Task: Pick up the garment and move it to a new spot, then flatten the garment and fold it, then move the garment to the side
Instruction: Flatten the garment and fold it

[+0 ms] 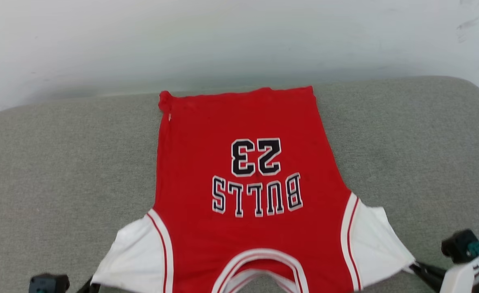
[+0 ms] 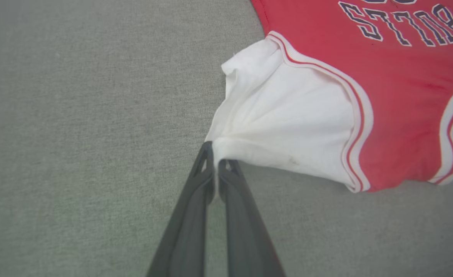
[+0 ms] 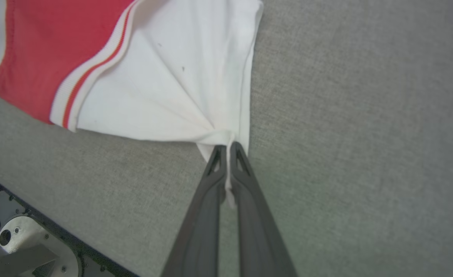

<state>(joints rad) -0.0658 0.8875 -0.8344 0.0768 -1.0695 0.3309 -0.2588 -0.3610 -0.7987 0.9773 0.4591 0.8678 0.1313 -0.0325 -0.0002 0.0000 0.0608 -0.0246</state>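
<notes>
The garment (image 1: pixel 243 179) lies spread on the grey cushion (image 1: pixel 60 162), print face up, "BULLS 23" reading upside down, neckline toward me and hem at the far side. My left gripper (image 2: pixel 215 154) is shut on the tip of the white sleeve (image 2: pixel 284 119) at the garment's lower left, and the cloth fans out from the pinch. My right gripper (image 3: pixel 228 148) is shut on the corner of the other white sleeve (image 3: pixel 172 88), a strip of fabric pinched between its fingers. In the head view the right gripper (image 1: pixel 415 267) meets the sleeve at the lower right.
A pale wall (image 1: pixel 239 36) rises behind the cushion's far edge. The cushion's rounded right corner (image 1: pixel 471 93) lies at the upper right. Part of the robot's dark base with a metal plate (image 3: pixel 14 238) sits past the cushion's near edge.
</notes>
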